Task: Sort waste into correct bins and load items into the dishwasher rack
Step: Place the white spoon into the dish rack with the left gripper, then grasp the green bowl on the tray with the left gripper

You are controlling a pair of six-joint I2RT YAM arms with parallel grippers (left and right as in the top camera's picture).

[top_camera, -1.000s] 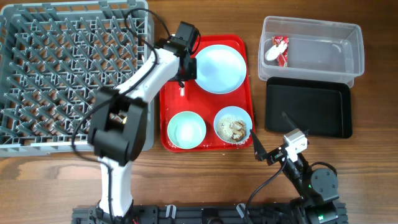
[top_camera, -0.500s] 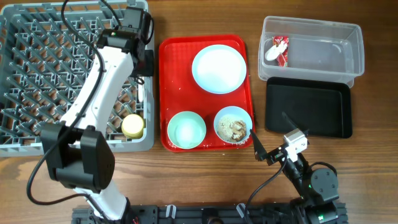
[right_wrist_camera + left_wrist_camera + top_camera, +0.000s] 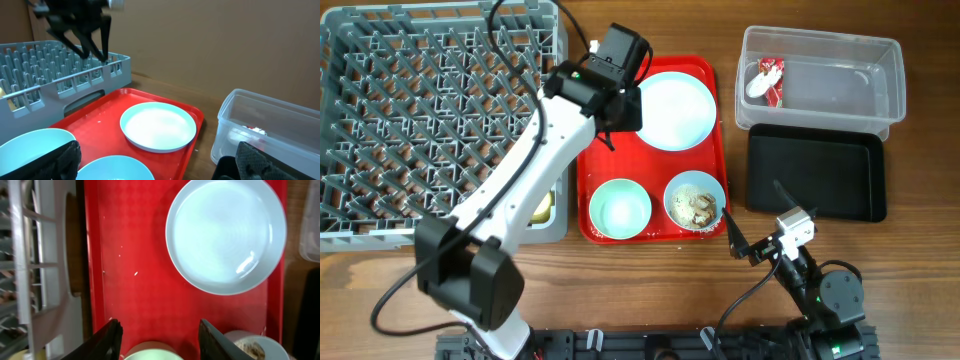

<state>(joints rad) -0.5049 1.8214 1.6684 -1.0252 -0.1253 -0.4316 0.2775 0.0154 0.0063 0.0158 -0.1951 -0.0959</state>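
Now you are loading: your left gripper hangs open and empty by the plate; grab its rim next.

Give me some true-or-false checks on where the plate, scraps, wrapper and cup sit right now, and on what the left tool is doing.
1. The plate lies on the red tray. True.
2. The left tool is shut on the plate. False: it is open and holds nothing, over the red tray beside the plate.
3. The food scraps are in the black tray. False: they are in a bowl on the red tray.
4. The wrapper is inside the clear tub. True.
5. The yellow cup is in the rack. True, though the arm partly hides it.
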